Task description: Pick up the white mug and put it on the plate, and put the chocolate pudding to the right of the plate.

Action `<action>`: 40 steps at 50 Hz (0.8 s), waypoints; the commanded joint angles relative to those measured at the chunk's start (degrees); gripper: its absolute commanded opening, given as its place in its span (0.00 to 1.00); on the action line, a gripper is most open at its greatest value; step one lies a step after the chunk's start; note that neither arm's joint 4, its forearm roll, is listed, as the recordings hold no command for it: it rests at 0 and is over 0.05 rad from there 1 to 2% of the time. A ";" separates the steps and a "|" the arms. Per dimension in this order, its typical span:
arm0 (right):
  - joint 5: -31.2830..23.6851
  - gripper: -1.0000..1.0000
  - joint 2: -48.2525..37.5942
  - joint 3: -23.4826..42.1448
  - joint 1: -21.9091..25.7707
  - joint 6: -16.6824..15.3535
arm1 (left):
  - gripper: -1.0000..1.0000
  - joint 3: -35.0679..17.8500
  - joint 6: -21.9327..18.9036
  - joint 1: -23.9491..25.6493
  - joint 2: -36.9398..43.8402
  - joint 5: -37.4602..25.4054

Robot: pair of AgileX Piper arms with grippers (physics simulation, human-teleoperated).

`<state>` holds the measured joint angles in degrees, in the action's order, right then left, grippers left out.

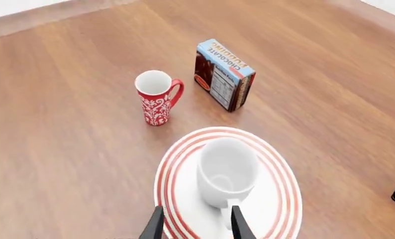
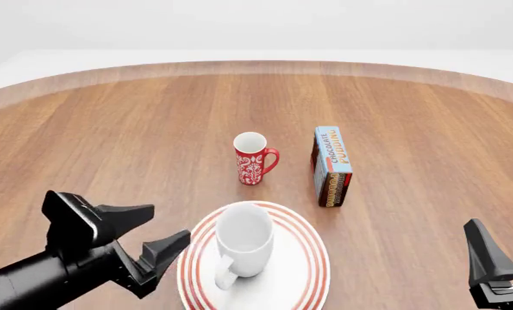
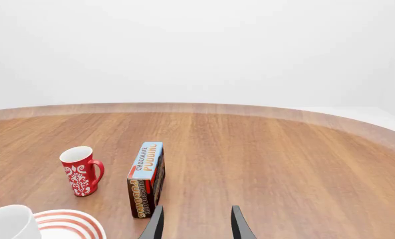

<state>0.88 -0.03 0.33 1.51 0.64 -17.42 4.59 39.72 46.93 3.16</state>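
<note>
The white mug (image 2: 243, 240) stands upright on the red-ringed plate (image 2: 313, 261) near the table's front edge, its handle toward the camera. My left gripper (image 2: 170, 221) is open just left of the plate, holding nothing; in its wrist view the left gripper (image 1: 197, 209) looks down on the mug (image 1: 225, 170) and plate (image 1: 280, 181). The chocolate pudding (image 2: 333, 166) stands on its narrow side behind and to the right of the plate, also seen as the pudding (image 1: 224, 74) (image 3: 146, 179). My right gripper (image 2: 501, 224) is open and empty at the front right; the right gripper (image 3: 197, 209) points toward the carton.
A red mug with a white pattern (image 2: 252, 158) stands upright behind the plate, left of the carton, handle to the right. The wooden tabletop (image 2: 429, 116) curves to a rounded far edge.
</note>
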 commanded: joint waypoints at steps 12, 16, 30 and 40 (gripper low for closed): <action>-0.01 1.00 0.00 0.00 -0.02 0.01 | 1.00 -1.88 -5.95 -12.99 -20.15 -13.64; -0.01 1.00 0.00 0.00 -0.01 0.01 | 1.00 -2.23 -6.44 -16.36 -25.08 -15.78; 0.00 1.00 0.00 0.00 0.00 0.05 | 1.00 -1.50 -6.89 -27.55 -39.26 -20.72; -0.01 1.00 0.00 0.00 -0.01 0.01 | 1.00 1.23 -4.61 -35.25 -46.73 -22.15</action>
<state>0.88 -0.03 0.33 1.50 0.64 -18.02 -1.59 11.94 8.35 -16.72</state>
